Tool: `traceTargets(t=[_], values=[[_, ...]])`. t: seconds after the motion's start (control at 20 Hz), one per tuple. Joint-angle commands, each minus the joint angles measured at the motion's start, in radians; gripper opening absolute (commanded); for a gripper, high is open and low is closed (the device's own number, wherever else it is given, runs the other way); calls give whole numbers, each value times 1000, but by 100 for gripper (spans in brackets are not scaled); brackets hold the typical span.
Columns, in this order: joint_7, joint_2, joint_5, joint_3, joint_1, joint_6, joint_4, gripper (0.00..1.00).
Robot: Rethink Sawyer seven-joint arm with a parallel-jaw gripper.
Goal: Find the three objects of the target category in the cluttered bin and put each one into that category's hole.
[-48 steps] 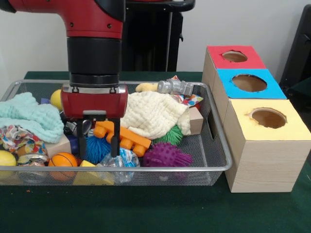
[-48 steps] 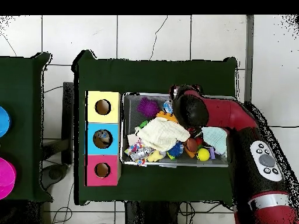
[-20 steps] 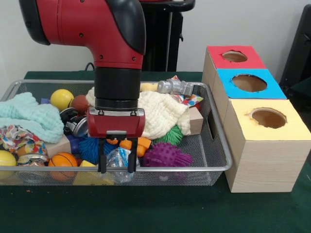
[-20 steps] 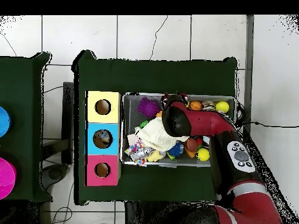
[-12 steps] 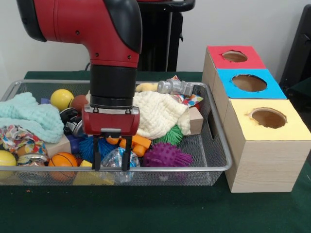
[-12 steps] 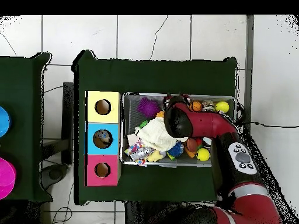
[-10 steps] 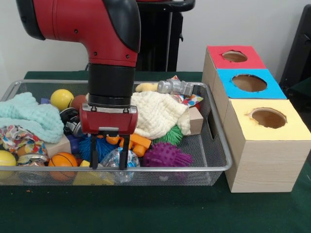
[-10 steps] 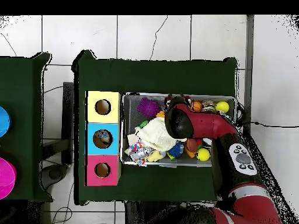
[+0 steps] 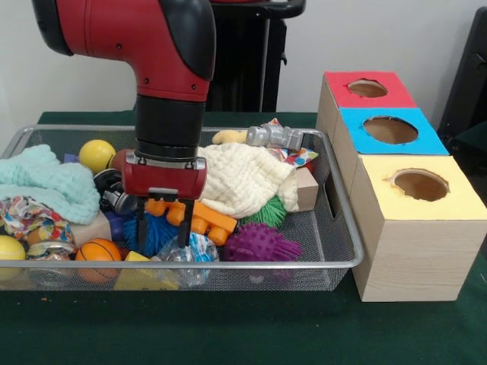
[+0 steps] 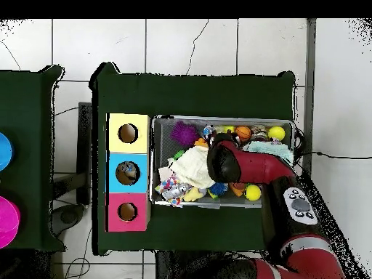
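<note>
My gripper stands open low in the wire bin, its two black fingers on either side of a blue spiky ball. An orange toy block lies just right of the fingers, and a crumpled clear bottle lies in front. A purple spiky ball and a green spiky ball sit further right. Three boxes with round holes stand beside the bin: yellow, blue, red. In the overhead view the arm hides the gripper.
A cream cloth and a mint cloth lie over other clutter. A yellow ball, a small basketball, a grey metal toy and a wooden block also fill the bin.
The gripper has come down lower, still straddling the blue spiky ball. It stays open.
</note>
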Motion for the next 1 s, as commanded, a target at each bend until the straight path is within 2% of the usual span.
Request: traceTargets(t=[0.05, 0.55, 1.0], values=[[245, 77, 53, -38, 14, -43, 99, 100], [212, 82, 87, 62, -34, -84, 101, 100], [175, 25, 136, 101, -23, 3, 96, 100]])
